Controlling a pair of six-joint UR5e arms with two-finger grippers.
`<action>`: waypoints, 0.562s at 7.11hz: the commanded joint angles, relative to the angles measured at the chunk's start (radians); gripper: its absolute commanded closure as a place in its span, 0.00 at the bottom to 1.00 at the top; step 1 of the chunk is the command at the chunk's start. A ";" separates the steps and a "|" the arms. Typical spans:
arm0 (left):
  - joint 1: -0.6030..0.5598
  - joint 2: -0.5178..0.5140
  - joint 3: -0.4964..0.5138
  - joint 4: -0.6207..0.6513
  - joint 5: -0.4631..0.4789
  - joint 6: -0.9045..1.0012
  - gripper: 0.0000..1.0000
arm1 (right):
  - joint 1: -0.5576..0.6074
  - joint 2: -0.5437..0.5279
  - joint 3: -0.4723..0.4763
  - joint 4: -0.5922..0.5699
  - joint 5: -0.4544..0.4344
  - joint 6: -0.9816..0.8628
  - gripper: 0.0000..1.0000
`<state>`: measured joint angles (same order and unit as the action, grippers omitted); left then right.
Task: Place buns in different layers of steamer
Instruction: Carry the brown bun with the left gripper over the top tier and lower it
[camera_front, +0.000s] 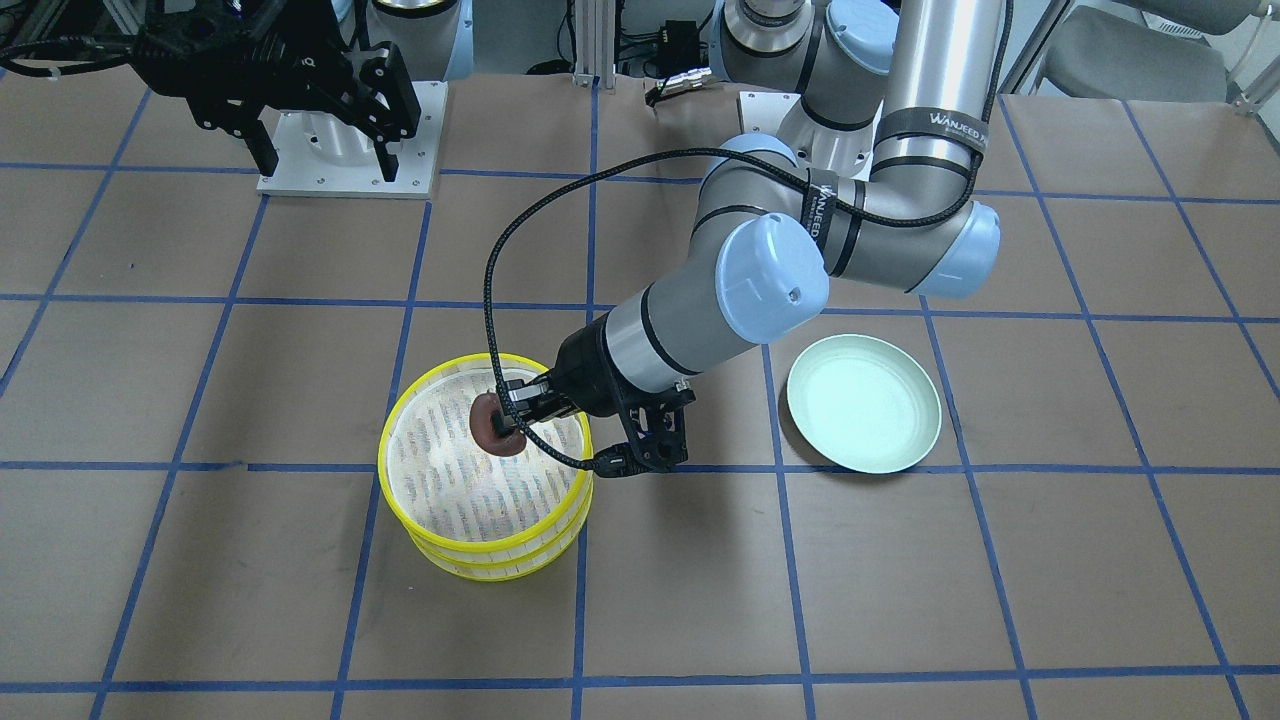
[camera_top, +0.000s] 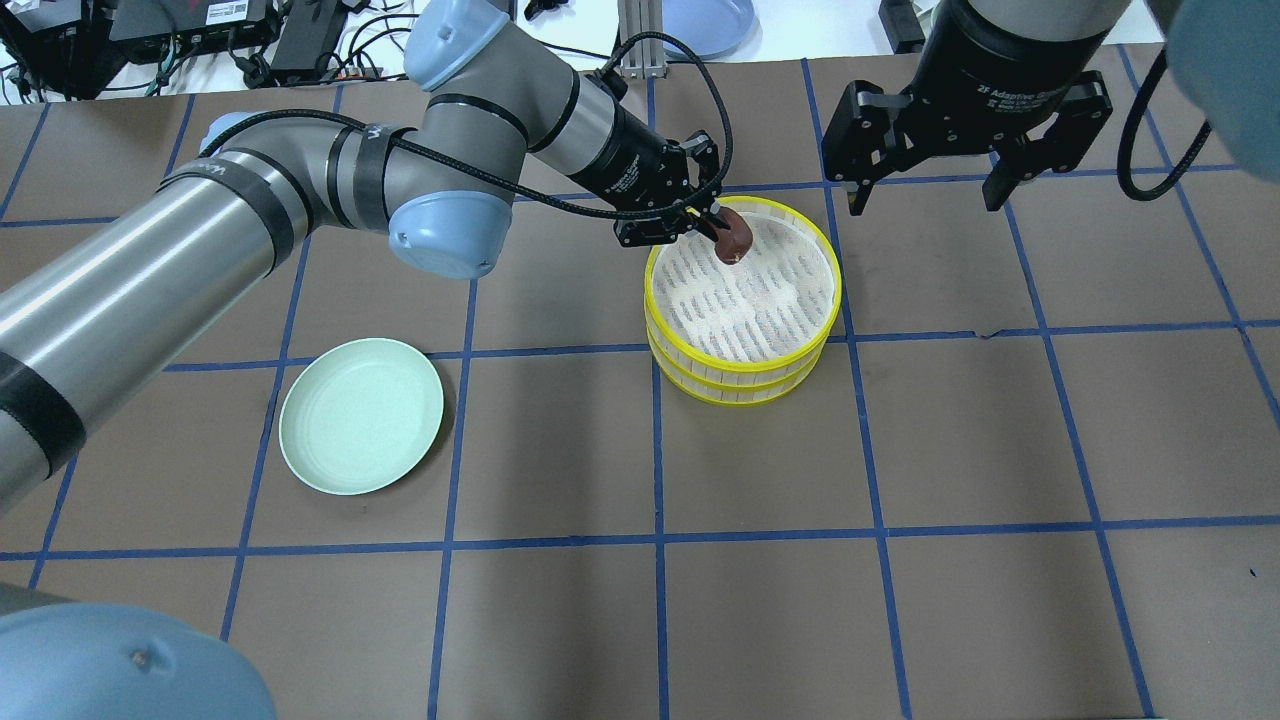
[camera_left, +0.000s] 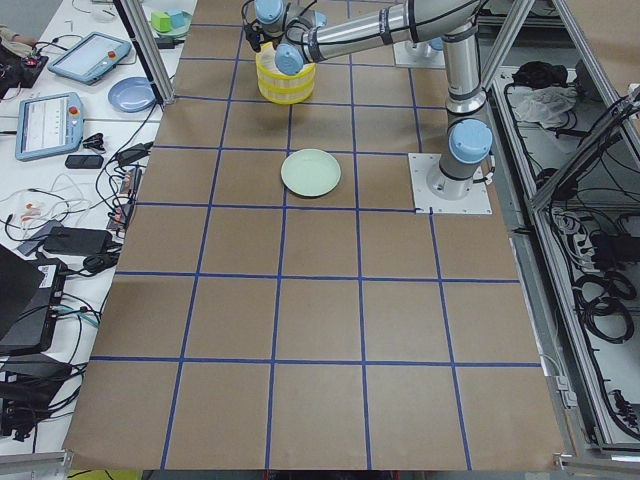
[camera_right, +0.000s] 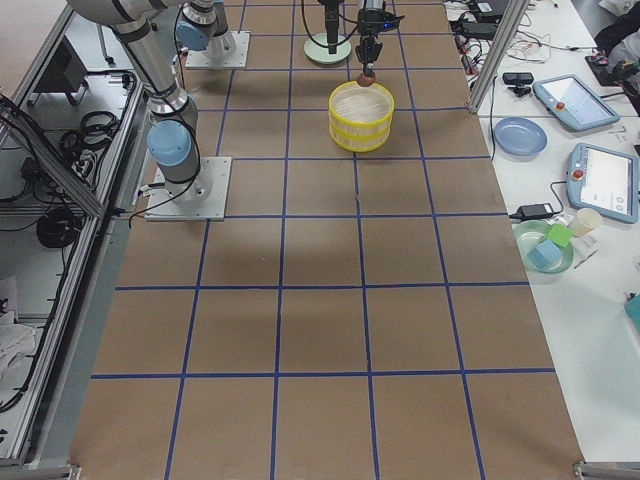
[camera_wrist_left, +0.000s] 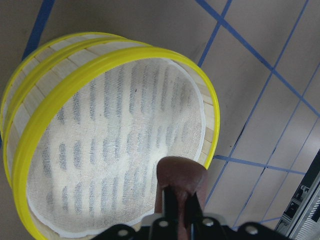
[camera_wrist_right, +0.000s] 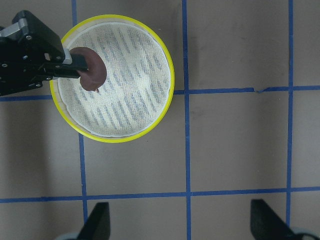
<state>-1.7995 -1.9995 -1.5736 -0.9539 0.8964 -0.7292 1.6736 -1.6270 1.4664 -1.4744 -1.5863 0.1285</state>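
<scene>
Robotics lab: blue-taped grid table (camera_left: 320, 330), teach pendants (camera_left: 47, 125) alongside.

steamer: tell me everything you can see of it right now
The steamer is two shallow round trays stacked upright on the brown table. It has bright yellow rims and whitish slatted walls. The top tray's floor is slats under a white mesh liner, and nothing lies on it. The lower tray's inside is hidden. The left gripper holds the brown bun over the top tray near its rim, and from the side the bun seems to hang clear of the steamer.
</scene>
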 joint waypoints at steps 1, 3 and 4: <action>-0.003 -0.004 0.000 0.009 0.004 -0.019 0.00 | 0.000 0.001 0.000 0.000 0.000 0.000 0.00; -0.003 0.019 0.015 -0.003 0.025 -0.010 0.00 | 0.000 0.001 0.000 0.000 -0.001 -0.007 0.00; 0.014 0.040 0.017 -0.011 0.111 0.043 0.00 | 0.000 0.001 0.000 0.000 -0.001 -0.007 0.00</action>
<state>-1.7979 -1.9808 -1.5628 -0.9558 0.9399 -0.7263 1.6736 -1.6265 1.4665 -1.4735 -1.5872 0.1232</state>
